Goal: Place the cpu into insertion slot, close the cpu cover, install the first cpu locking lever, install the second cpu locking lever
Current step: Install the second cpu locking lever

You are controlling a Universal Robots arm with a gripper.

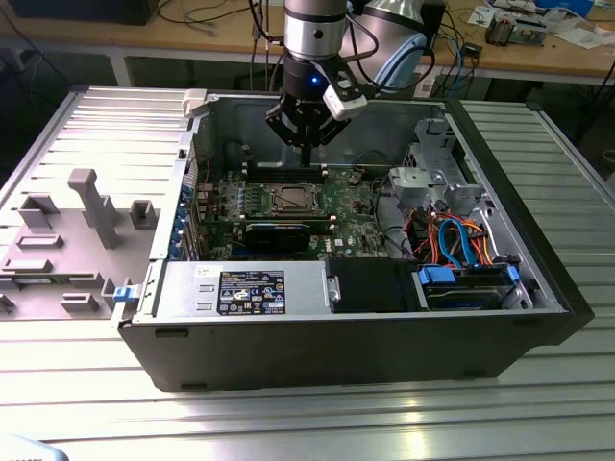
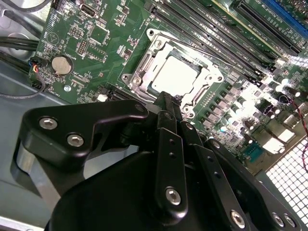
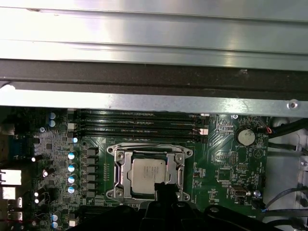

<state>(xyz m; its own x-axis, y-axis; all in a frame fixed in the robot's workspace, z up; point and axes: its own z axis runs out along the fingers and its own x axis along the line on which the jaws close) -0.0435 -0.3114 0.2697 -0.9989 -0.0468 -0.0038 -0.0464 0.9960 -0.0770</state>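
Observation:
The cpu (image 3: 148, 173), silvery-grey and square, lies flat in the insertion slot (image 3: 111, 150) on the green board; it also shows as the cpu (image 2: 175, 74) and the cpu (image 1: 291, 200). The silver cpu cover (image 3: 124, 174) frames the chip and lies down around it, seen too as the cover (image 2: 144, 72). I cannot tell how the locking levers stand. My black gripper (image 1: 306, 158) hangs just above the socket's edge, shut with nothing between its fingers; the gripper (image 2: 168, 98) and the gripper (image 3: 163, 186) point at the chip's near edge without touching it.
Long black memory slots (image 3: 139, 126) run beside the socket. A coin battery (image 3: 245, 136) sits on the board. The case wall (image 3: 154, 103), a drive cage with orange and blue cables (image 1: 461, 245) and a black block (image 1: 375, 283) hem in the board. A grey tray with raised blocks lies at the exterior view's left.

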